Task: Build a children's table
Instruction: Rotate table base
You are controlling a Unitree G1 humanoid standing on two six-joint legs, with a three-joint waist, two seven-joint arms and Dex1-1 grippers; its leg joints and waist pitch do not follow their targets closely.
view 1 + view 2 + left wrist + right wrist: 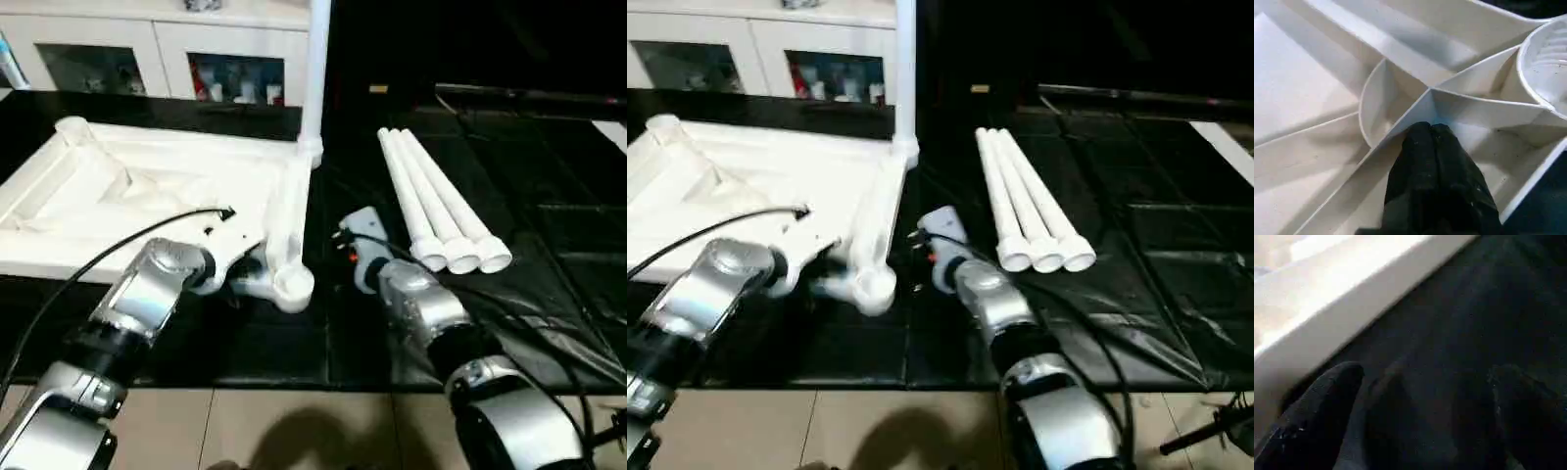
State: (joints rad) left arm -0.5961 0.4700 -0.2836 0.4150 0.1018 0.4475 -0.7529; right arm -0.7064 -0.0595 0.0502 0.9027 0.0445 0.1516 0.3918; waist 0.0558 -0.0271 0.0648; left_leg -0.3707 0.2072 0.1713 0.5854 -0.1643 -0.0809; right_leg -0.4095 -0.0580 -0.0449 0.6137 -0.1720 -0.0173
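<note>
Black mat (549, 245) — upturned table top (147, 196), one leg (315, 69) upright in its far corner socket

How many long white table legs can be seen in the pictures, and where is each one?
4. Three long white tapered round legs lie side by side on the black mat. The fourth leg stands upright in the far corner socket of the white plastic ribbed tabletop.

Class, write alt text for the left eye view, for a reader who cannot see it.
A white table top lies upside down on a black surface, with one leg standing upright in its far corner socket. Three more legs lie side by side to its right, and two silver robot arms reach in from below.
</note>
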